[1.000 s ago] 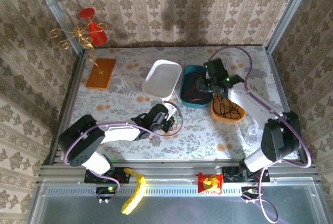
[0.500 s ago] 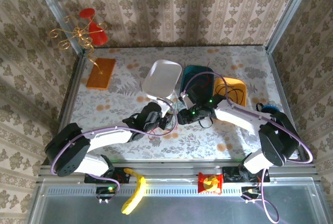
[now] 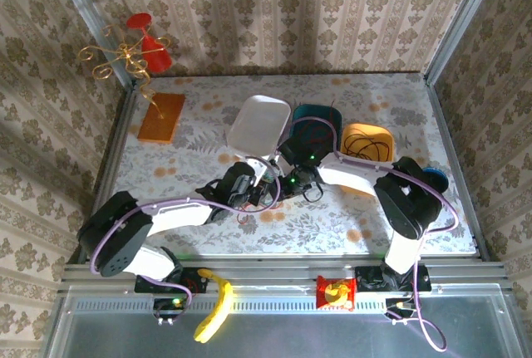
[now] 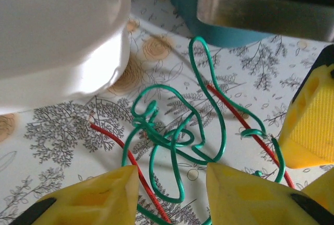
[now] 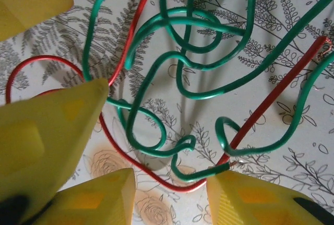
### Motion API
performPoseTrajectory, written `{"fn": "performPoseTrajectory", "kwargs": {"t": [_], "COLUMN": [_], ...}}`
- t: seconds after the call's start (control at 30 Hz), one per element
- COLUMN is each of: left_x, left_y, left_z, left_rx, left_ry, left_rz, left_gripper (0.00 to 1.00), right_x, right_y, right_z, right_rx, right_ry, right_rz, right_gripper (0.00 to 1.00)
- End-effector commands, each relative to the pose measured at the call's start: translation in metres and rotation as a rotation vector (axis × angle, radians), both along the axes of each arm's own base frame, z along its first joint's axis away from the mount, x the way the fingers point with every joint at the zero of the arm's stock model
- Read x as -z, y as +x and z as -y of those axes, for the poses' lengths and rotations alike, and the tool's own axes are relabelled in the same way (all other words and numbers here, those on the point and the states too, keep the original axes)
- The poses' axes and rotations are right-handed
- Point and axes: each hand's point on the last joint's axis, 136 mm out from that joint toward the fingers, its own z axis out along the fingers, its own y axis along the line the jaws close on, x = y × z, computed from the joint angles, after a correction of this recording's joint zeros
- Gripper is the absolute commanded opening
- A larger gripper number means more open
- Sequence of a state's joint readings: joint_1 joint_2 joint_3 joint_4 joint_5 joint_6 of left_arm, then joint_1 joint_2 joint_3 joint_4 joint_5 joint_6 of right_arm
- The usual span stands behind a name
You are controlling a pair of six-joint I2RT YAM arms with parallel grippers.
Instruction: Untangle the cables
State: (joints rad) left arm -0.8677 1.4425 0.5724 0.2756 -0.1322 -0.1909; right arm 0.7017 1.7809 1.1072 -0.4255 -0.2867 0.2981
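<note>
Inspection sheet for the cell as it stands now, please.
Surface: floral-print table, flat.
Job's things: green cable and red cable tangled together on the table; black cable coiled in the orange tray.
Clutter: white tray, teal tray, orange board.
Grippers: left gripper open, astride the tangle; right gripper open over the tangle's edge.
Cables: purple arm cables run along both arms.
Surroundings: wallpapered walls, metal frame, red-and-gold ornament.

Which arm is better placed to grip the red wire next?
Probably right: the red wire bends through the right gripper's open gap. The left gripper is open mostly over the green wire.
</note>
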Motion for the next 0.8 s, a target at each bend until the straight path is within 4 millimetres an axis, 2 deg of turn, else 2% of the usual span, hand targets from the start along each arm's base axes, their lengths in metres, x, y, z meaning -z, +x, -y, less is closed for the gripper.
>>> {"fn": "performPoseTrajectory", "kwargs": {"t": [0.0,0.27,0.53,0.77], "left_x": [-0.008,0.011,0.019,0.022], "left_y": [0.011,0.015,0.020,0.018], "left_z": [0.009,0.017,0.020,0.022], "left_rx": [-0.008,-0.009,-0.028,-0.026], "left_ry": [-0.018,-0.007,0.006,0.014], "left_rz": [0.016,-0.016,-0.024,-0.030], "left_gripper": [0.40,0.39,0.36,0.35], "right_x": [0.011,0.024,0.012,0.024], "right_y": [0.002,-0.006,-0.003,-0.001], "right_z": [0.006,0.017,0.024,0.017], "right_rx": [0.019,0.042,0.042,0.034], "right_ry": [-0.061,-0.093,-0.105,-0.150], "right_rz": [0.002,-0.006,0.043,0.047], "right_gripper": [0.41,0.40,0.40,0.38]}}
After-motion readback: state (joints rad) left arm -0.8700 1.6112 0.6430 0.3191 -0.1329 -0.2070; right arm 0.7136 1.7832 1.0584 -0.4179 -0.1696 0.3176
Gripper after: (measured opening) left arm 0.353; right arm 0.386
